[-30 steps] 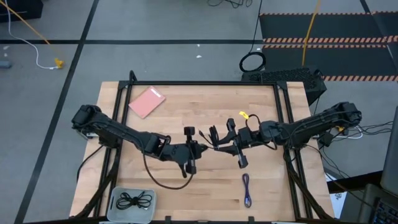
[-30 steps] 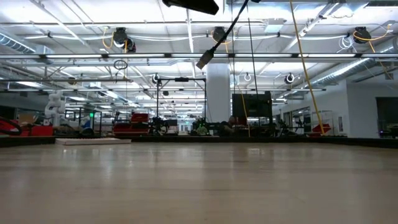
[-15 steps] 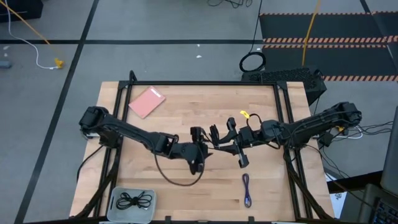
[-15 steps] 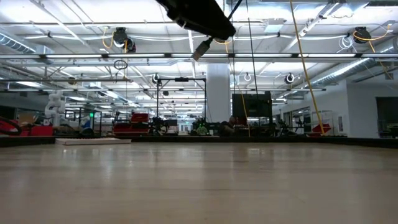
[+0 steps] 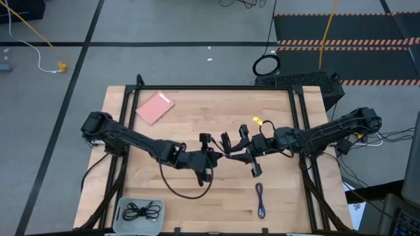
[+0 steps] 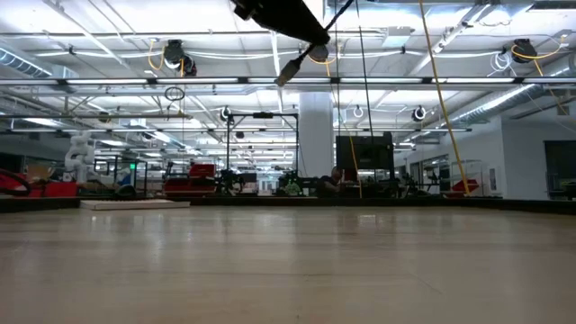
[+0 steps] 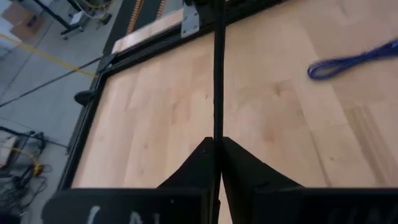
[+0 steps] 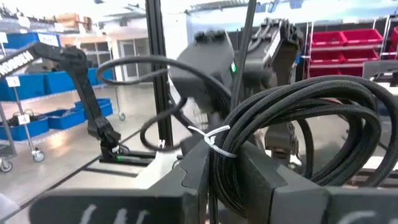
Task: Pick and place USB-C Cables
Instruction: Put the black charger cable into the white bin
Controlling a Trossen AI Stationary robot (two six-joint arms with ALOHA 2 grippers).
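Near edge of table [image 5: 197,98]: tray [image 5: 123,218] at left corner holds one black cable [image 5: 141,211]; purple-blue cable [image 5: 260,200] lies flat toward right. Mid-table, aloft: left gripper [image 5: 209,156] pinched narrow on a strand of the coiled black cable [image 5: 226,143]. Right gripper [image 5: 244,155] clamps that coil's bundle. Pink card [image 5: 155,107] near far-left corner.

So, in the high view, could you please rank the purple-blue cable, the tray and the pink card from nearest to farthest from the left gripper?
From the left gripper:
1. Purple-blue cable, toward the right arm's side, near the front edge.
2. Pink card, far left corner.
3. Tray, front left corner.
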